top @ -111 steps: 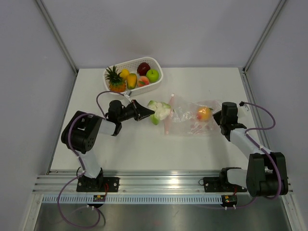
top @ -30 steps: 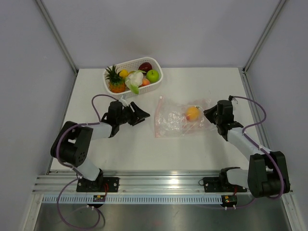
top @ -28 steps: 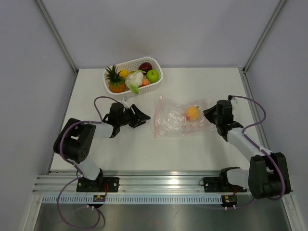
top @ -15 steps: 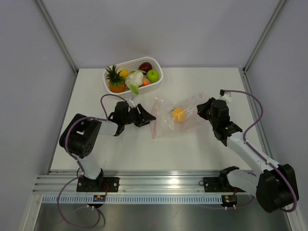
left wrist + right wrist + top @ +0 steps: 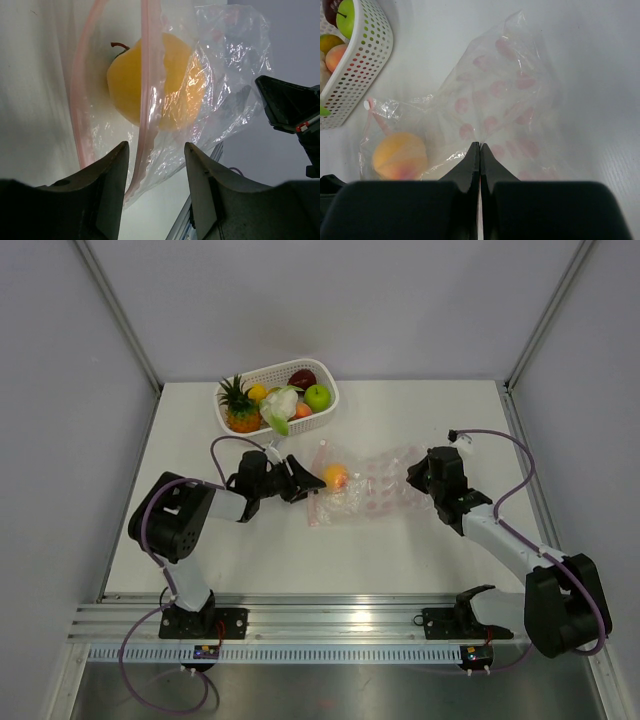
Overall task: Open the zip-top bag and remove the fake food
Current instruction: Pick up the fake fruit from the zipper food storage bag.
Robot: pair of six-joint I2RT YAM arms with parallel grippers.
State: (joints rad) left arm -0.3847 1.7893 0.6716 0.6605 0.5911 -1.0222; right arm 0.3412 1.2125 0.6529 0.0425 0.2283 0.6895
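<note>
Removal step, we judge. The zip-top bag [image 5: 372, 490] lies on the desk [image 5: 300, 550], and the right fingers [image 5: 470, 165] pinch its closed end. The left fingers [image 5: 107, 190] are spread at its mouth (zip open); next we close them on the orange fruit [image 5: 335, 476].

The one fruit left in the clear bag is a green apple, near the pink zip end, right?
No. The fruit in the zip-top bag is orange-yellow, not a green apple; the left wrist view shows it near the pink zip strip.
</note>
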